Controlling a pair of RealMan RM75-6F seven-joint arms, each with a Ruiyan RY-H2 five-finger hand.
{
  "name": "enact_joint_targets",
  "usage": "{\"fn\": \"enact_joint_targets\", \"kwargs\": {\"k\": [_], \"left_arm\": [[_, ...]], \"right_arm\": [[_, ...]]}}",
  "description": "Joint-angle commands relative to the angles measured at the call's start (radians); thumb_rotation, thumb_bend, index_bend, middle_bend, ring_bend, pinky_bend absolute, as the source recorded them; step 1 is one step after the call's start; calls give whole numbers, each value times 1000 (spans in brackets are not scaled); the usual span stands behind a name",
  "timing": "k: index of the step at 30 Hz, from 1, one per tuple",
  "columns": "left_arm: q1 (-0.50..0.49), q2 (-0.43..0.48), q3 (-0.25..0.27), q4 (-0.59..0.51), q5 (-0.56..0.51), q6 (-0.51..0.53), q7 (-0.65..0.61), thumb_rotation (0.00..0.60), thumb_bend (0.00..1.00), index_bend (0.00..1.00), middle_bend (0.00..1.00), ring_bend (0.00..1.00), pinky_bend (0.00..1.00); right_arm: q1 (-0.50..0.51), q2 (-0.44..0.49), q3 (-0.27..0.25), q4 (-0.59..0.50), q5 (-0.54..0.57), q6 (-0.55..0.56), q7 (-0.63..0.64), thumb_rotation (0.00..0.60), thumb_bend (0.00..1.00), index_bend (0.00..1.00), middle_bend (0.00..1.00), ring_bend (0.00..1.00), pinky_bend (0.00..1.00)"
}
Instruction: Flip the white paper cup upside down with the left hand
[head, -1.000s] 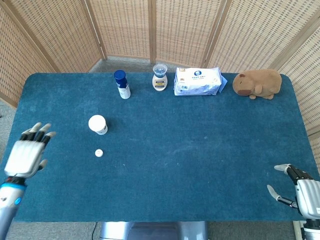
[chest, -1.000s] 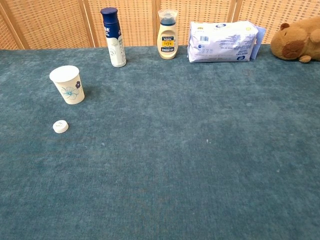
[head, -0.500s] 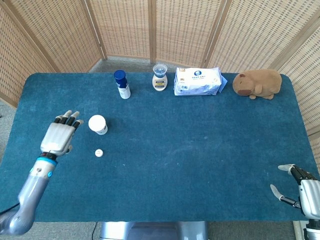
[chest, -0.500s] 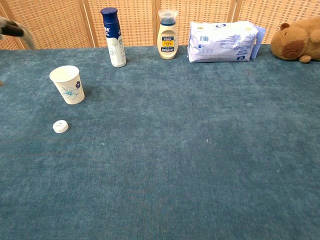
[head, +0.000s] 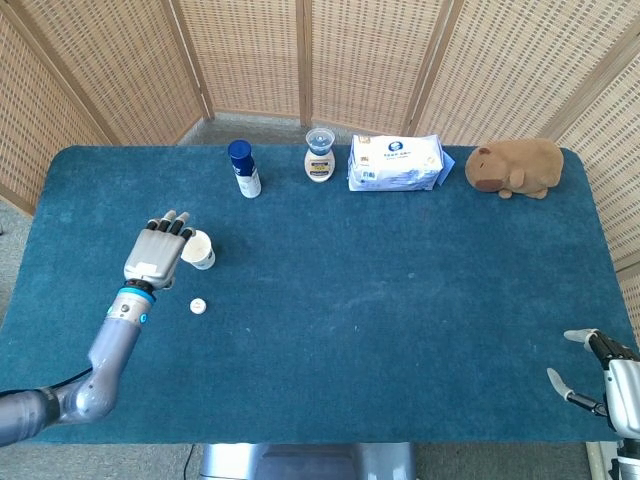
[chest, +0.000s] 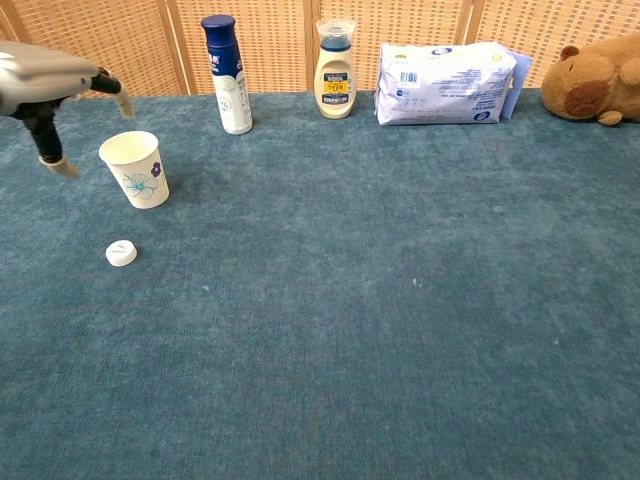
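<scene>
While the left hand (head: 157, 255) hangs empty with fingers apart, the white paper cup (chest: 135, 168) stands upright just to its right. Risk: a misjudged closing could tip the light cup toward the small cap (chest: 121, 253) nearby.

Both views are bright and evenly lit, with only soft, short shadows. Focus is sharp, without glare; the left hand (chest: 45, 85) looks slightly blurred in chest view.

Head looks down; chest low, nearer (same table (head: 330, 300)).
</scene>
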Motion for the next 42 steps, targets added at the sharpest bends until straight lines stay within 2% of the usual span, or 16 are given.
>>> {"fn": "enact_joint_targets", "kwargs": {"k": [1,11,22,42], "left_arm": [[-32,-29,-2,40,-31,-19,-9,599,163,226,92,0,172],[-73,-48,20,88,-92,-36,-46,600,161,225,92,0,172],[-71,-41,32,122,-85,-36,-132,600,161,226,92,0,172],[-127,-136,38,271,-137,-83,-186,599,161,226,92,0,172]], "right_arm": [[-3,3,2,-1,5,3,0,414,330,320,343,407,431],[-4,2,6,6,16,-10,7,416,330,321,343,407,431],[1,-8,5,16,18,-27,11,412,330,322,343,407,431],[-15,8,4,-10,25,-14,-14,411,329,330,343,407,431]]}}
